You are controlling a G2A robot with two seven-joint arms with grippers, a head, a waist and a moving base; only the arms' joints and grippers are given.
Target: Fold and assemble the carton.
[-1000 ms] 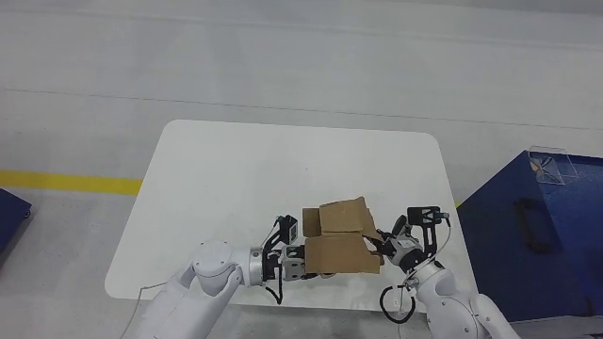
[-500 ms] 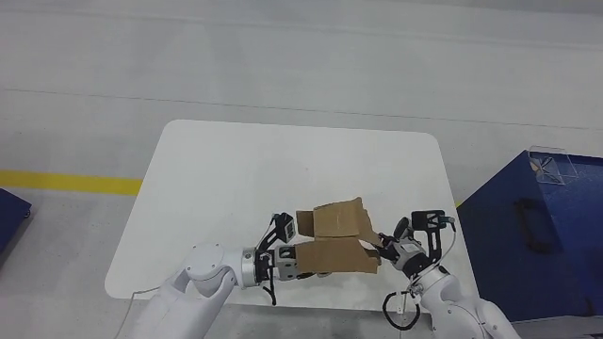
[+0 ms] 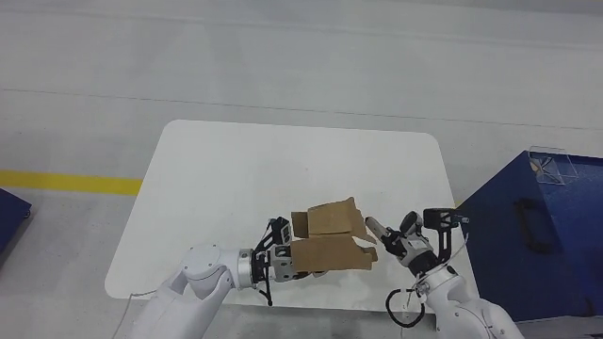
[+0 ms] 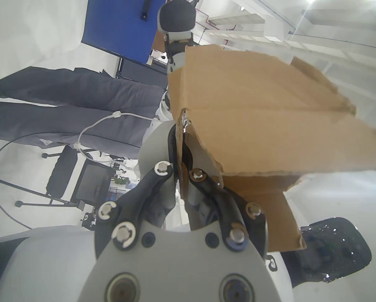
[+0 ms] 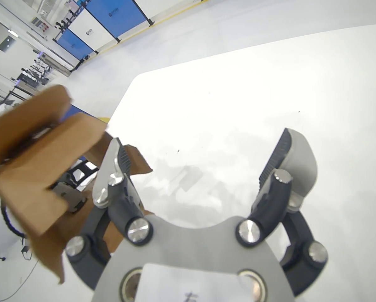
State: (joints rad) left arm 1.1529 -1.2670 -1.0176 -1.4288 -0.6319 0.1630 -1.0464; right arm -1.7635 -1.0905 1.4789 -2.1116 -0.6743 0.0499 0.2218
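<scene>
Above the near edge of the table [image 3: 245,179], the carton [image 3: 330,252] is held off the surface, a brown cardboard box only partly folded: its long body lies roughly level and one broad flap stands up at a slant from its far side, with other flaps loose at the ends. The table is white with rounded corners. It stands on a pale floor [image 3: 283,47] crossed by a yellow line [image 3: 66,183], and a blue partition [image 3: 532,245] is just off the table's right side. The left gripper [image 3: 285,256] is at the carton's left end, its fingers pinched tight on a cardboard edge there, so that it alone carries the carton. The right gripper [image 5: 202,141] is at the carton's right end with its jaws spread wide and nothing between them. One of its fingers lies just beside a loose end flap, and I cannot tell whether they touch.
</scene>
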